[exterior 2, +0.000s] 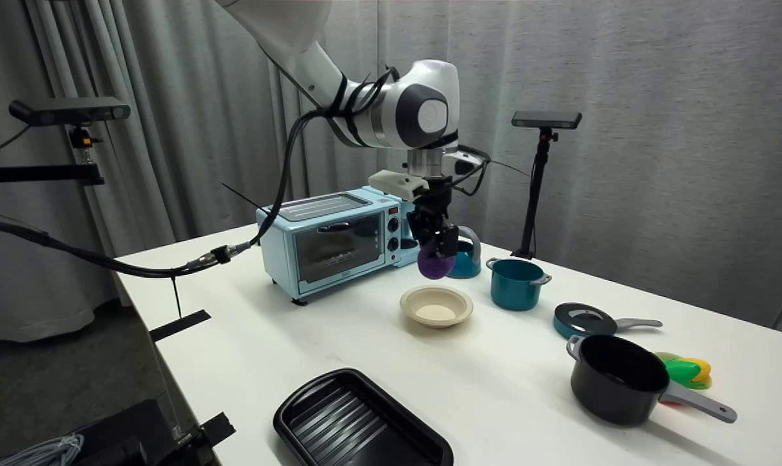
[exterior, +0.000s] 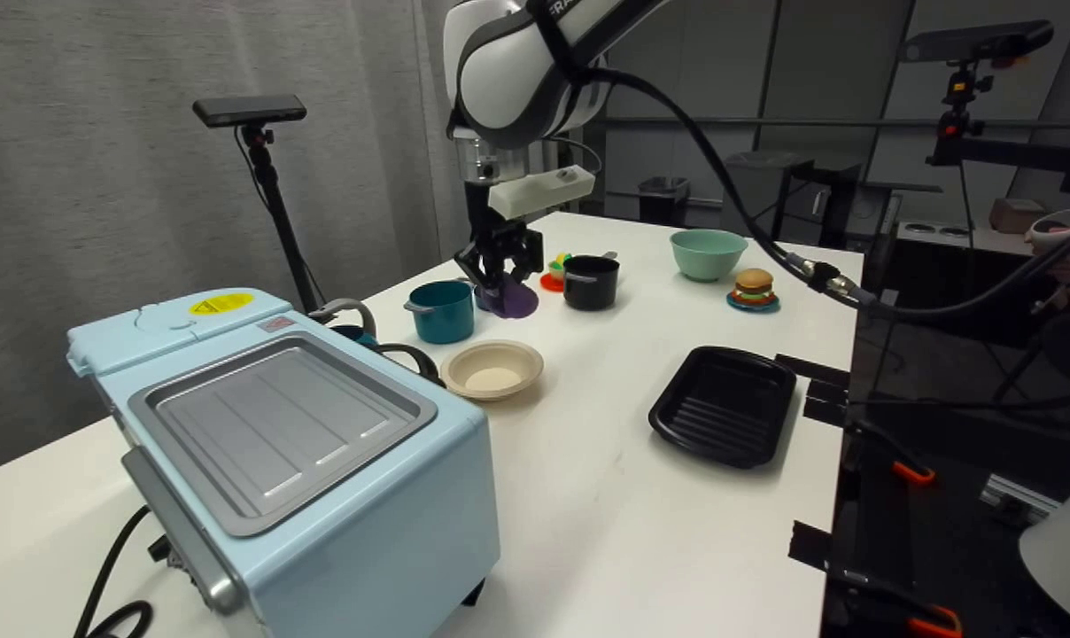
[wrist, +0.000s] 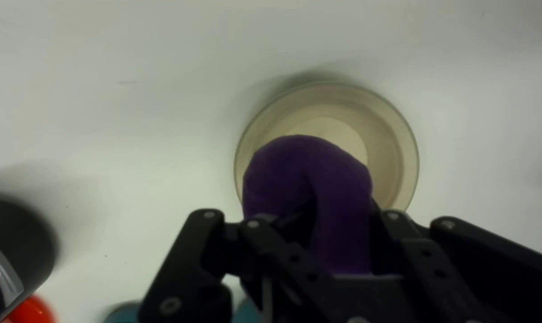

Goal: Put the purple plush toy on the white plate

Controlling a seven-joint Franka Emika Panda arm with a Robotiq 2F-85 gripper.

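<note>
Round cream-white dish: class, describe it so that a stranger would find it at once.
In an exterior view, start at the boxy light-blue toaster oven. Moving right in the picture towards the round, two-handled teal pot, you reach the round, shallow cream-white dish before the pot. Unlike that pot, it is pale, wide-rimmed and handleless.

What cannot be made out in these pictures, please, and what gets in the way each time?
Wrist view: part of the plate, hidden by the purple toy and fingers.
Wrist view: part of the black pot, cut off by the left edge.
An exterior view: part of the black tray, cut off by the bottom edge.
An exterior view: most of the kettle, hidden by the oven.
</note>
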